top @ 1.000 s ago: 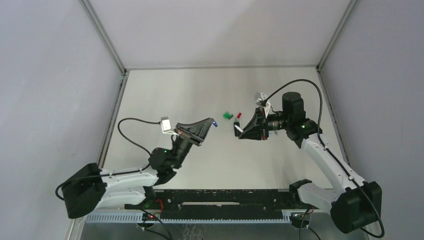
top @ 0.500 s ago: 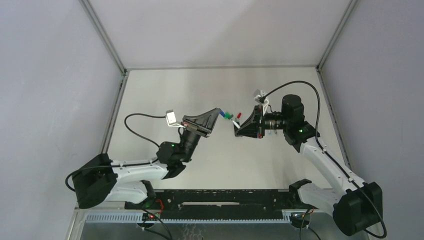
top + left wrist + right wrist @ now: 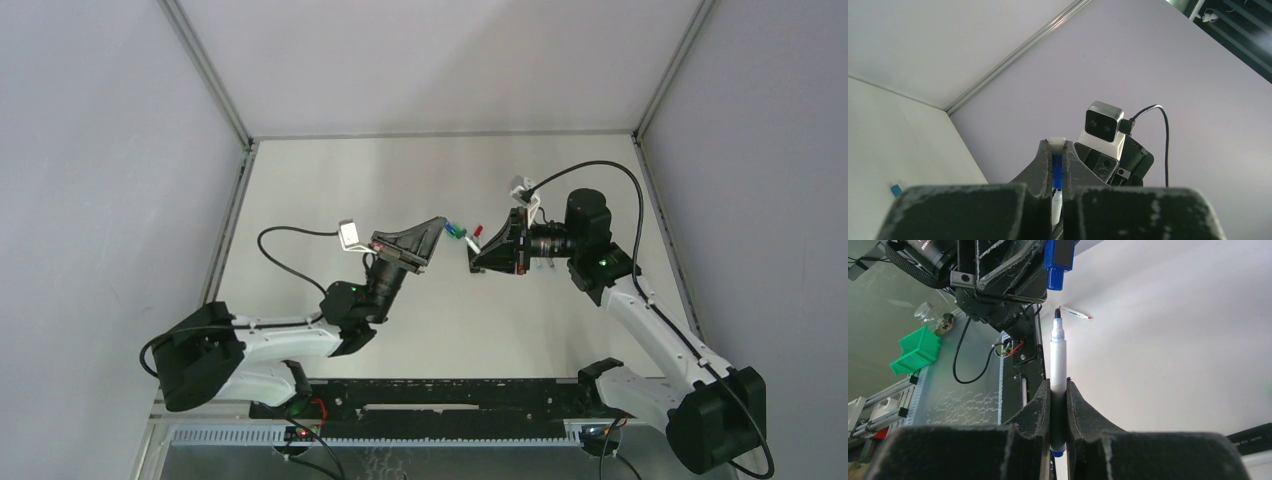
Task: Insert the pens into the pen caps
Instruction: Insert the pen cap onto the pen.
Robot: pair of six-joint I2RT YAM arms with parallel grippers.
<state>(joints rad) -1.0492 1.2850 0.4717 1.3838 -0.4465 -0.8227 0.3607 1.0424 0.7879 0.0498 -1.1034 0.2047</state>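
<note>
Above the table (image 3: pixel 330 190), the right gripper (image 3: pixel 1058 385) is clamping a white pen (image 3: pixel 1058 352) by its barrel, tip pointing at the blue cap (image 3: pixel 1058 260) that the left gripper (image 3: pixel 1055 150) is pinching between closed fingers, tip and cap hanging just apart.

Lilac walls (image 3: pixel 100 150); white table (image 3: pixel 400 180); aluminium corner rails (image 3: pixel 205 70)

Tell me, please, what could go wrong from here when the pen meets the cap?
1. The pen tip sits just short of the blue cap; any offset could jam it against the rim.
2. The right jaws pinch only the pen's lower end, so a push may tilt it.
</note>
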